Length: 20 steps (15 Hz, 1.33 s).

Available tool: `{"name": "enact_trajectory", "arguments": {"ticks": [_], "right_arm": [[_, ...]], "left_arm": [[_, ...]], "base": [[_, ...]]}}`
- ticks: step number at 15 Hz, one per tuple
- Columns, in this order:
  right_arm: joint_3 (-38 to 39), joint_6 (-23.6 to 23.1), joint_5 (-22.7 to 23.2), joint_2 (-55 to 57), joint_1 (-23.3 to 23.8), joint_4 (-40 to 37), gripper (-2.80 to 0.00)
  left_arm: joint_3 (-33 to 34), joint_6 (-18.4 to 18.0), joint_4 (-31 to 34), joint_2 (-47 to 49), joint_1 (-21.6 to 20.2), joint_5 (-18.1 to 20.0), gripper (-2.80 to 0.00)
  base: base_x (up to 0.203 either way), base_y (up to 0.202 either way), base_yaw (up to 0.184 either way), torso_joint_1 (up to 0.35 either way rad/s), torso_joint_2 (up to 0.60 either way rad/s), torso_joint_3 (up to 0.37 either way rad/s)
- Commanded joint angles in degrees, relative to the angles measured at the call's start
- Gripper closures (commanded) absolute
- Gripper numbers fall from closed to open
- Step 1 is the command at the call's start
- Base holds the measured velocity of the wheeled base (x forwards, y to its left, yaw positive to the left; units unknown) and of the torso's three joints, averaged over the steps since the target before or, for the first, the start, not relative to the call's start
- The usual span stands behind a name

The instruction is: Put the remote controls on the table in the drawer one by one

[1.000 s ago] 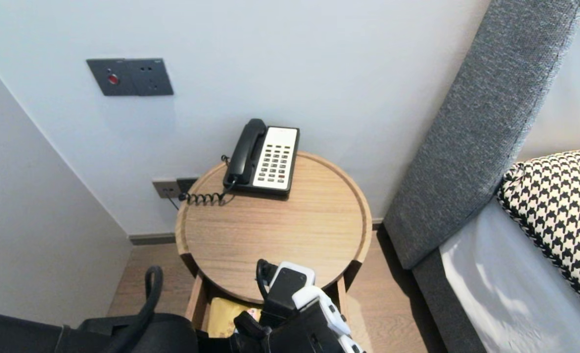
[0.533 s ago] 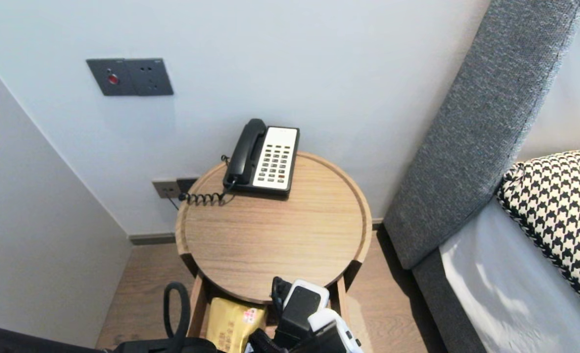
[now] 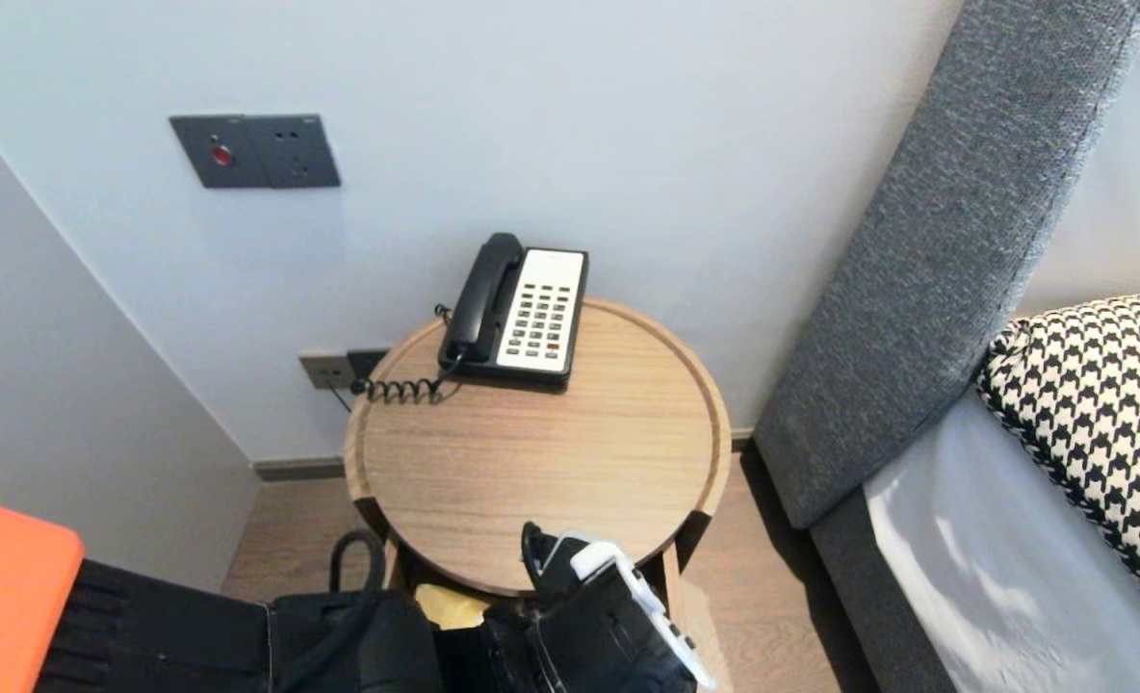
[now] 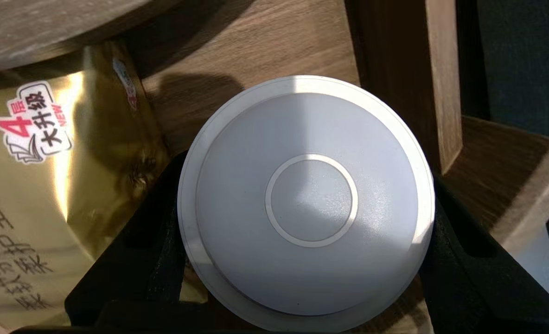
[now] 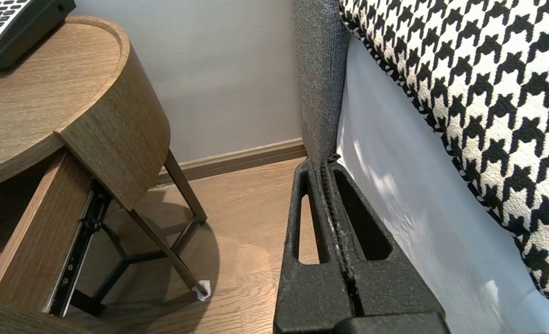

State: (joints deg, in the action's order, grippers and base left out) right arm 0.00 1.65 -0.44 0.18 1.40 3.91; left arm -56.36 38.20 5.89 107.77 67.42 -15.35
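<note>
A white wall corner closes in the round wooden table, whose raised rim rings the top, with the telephone at the back edge against the wall. Below the front edge the drawer stands pulled out, and my left gripper is down in it. My fingers are spread wide and pinch the white disc by its opposite edges, flat face up. The disc sits over the wooden drawer floor towards the right side, and I cannot tell whether it rests on the floor or hangs clear of it. The drawer's side wall is just beside it on one side and the gold packet close on the other, so there is little room either way. The table's underside overhangs the back of the drawer. My right gripper is parked low, fingers pressed together, pointing at the foot of the grey headboard. The white sheet is just beside it and open floor lies between it and the table's legs.
</note>
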Motion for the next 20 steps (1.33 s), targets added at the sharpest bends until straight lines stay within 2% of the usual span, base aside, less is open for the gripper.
{"name": "enact_trajectory", "arguments": {"ticks": [1,4,13,20], "right_arm": [[1.49,0.02,0.00,0.08,0.00,0.04,0.00],[1.49,0.02,0.00,0.08,0.00,0.04,0.00],[1.49,0.02,0.00,0.08,0.00,0.04,0.00],[1.49,0.02,0.00,0.08,0.00,0.04,0.00]], "left_arm": [[0.01,-0.07,-0.26,0.56,-1.76,1.23,0.00],[1.25,-0.52,-2.29,1.57,-2.55,3.29,0.00],[1.60,-1.54,-7.03,5.17,-2.20,2.95,0.00],[4.72,-2.87,-12.50,7.37,-1.24,2.78,0.00]], "base": [[0.000,0.000,0.000,0.000,0.00,0.000],[0.000,0.000,0.000,0.000,0.00,0.000],[0.000,0.000,0.000,0.000,0.00,0.000],[0.000,0.000,0.000,0.000,0.00,0.000]]}}
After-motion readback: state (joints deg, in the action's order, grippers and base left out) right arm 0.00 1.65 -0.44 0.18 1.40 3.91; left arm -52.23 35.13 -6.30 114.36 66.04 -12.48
